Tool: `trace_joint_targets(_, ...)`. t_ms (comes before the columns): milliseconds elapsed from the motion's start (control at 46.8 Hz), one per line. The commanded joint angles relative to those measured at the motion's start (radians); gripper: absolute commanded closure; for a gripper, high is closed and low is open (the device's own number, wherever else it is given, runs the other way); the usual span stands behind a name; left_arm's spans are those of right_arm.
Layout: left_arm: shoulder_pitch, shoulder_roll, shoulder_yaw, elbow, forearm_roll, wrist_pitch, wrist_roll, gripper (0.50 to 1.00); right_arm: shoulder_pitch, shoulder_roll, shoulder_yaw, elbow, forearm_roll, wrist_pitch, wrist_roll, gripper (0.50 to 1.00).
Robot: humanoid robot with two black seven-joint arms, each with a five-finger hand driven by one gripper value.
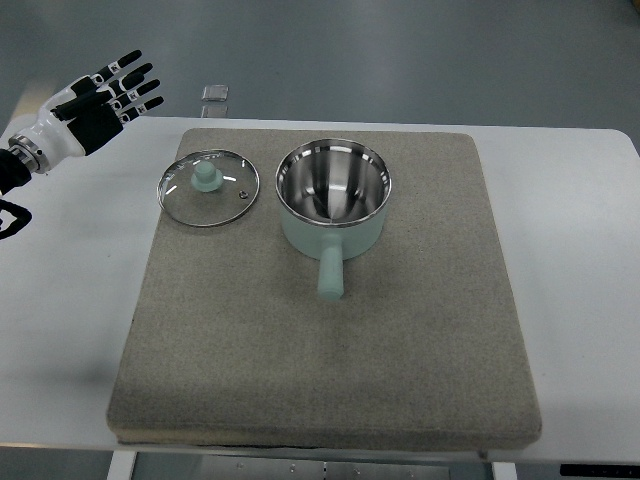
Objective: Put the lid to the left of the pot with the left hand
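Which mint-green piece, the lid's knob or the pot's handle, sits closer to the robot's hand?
The lid's knob; it lies left of the pot's handle, toward the left hand.

Pale mint pot (333,215) with shiny steel inside; clear glass lid (208,187) with mint knob; speckled grey-brown mat (330,350); white tabletop (580,250); black-and-white left hand (100,100).

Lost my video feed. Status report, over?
Left hand open, empty, off the mat's far-left corner. Lid flat on mat, left of pot, apart. Nothing in the way.
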Motion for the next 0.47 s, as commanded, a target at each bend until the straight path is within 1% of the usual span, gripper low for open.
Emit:
trace_joint_targets(0,0.000,0.000,0.000,-0.002,-0.013,0.000,0.000,0.504,-0.001,0.000,0.000,0.006,0.003,0.002,0.000,0.579)
trace_joint_targets(449,0.000,0.000,0.000,0.000,-0.016,0.000,0.002,0.504,-0.005,0.000,-0.003,0.017,-0.001,0.002,0.002,0.579)
